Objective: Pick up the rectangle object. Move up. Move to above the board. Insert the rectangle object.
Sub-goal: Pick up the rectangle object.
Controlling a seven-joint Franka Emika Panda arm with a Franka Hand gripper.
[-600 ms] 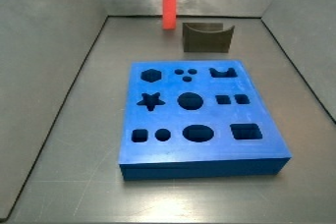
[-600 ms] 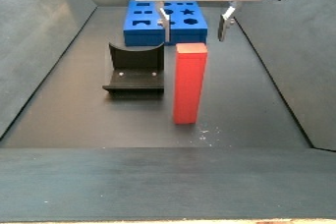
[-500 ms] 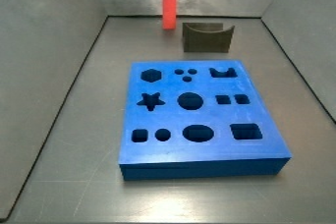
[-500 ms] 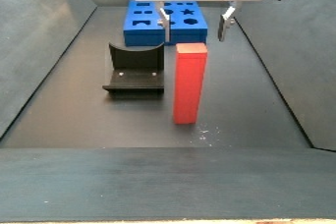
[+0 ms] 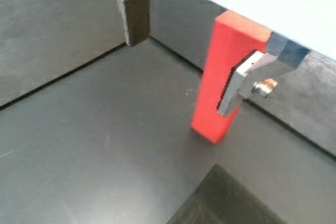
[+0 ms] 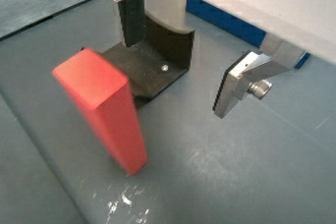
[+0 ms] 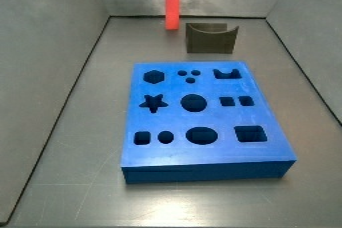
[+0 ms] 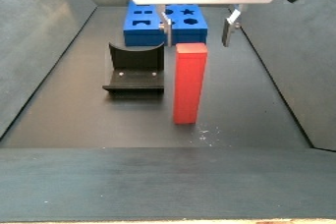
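Observation:
The rectangle object [image 8: 190,81] is a red-orange bar standing upright on the dark floor; it also shows in a side view [image 7: 173,2] and in both wrist views [image 5: 221,76] [image 6: 105,110]. My gripper [image 8: 198,27] is open and empty, with its fingertips at about the height of the bar's top. In a wrist view one finger [image 5: 247,79] overlaps the bar's side, while the gripper [image 5: 183,71] is spread wide. The bar is not gripped. The blue board [image 7: 207,112] with dark cut-out holes lies flat mid-floor, apart from the bar.
The dark fixture [image 7: 210,38] stands on the floor beside the bar, between it and the board in a side view [image 8: 132,69]. It shows behind one finger in a wrist view [image 6: 157,56]. Grey sloping walls [image 7: 67,92] enclose the floor.
My gripper has shifted very slightly towards the bar. The bar, the board and the fixture have not moved.

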